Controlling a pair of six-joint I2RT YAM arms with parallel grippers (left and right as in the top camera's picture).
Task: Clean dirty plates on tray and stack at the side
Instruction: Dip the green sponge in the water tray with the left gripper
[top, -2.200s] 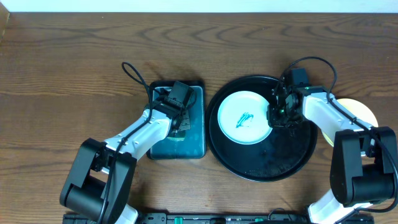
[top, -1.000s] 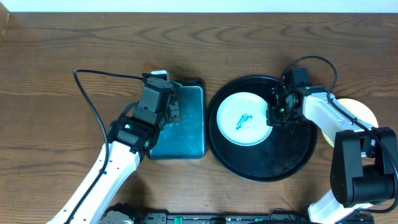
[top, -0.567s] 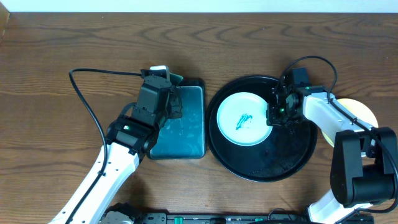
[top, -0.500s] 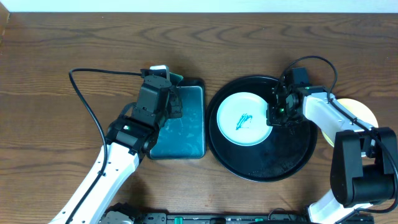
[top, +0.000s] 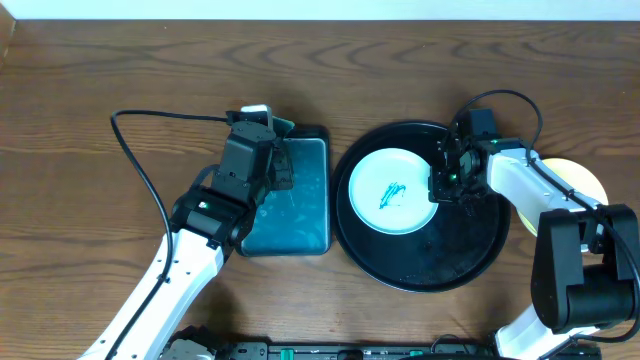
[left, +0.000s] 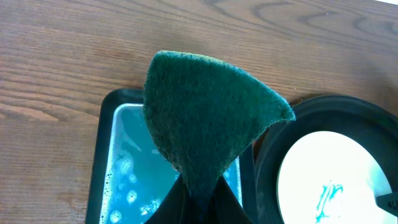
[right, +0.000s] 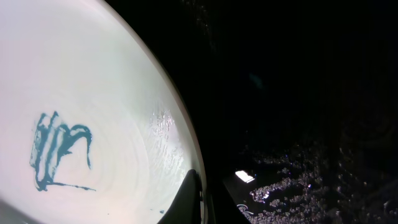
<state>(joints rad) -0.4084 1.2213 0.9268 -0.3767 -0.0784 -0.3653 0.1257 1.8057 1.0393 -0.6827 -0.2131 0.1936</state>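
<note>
One pale plate (top: 392, 190) with a teal scribble lies in the left half of the black tray (top: 450, 255). My right gripper (top: 442, 185) is shut on its right rim. In the right wrist view one finger (right: 191, 190) lies over the plate (right: 81, 124) at its edge, against the wet tray floor (right: 298, 93). My left gripper (left: 200, 198) is shut on a dark green sponge (left: 205, 118), which hangs above the teal tray (left: 124, 168). Overhead, that gripper (top: 262, 128) hovers over the teal tray's top left corner. A yellow plate (top: 582, 178) rests on the table right of the black tray, partly under my right arm.
The rectangular teal tray (top: 300, 215) holds soapy water and sits just left of the black tray. A black cable (top: 140, 150) loops from my left arm over the table. Bare wood lies at the back and far left.
My left arm has lifted off the teal tray with the sponge and risen almost straight up; it has held still for the last half second. The right gripper and plate have not moved.
</note>
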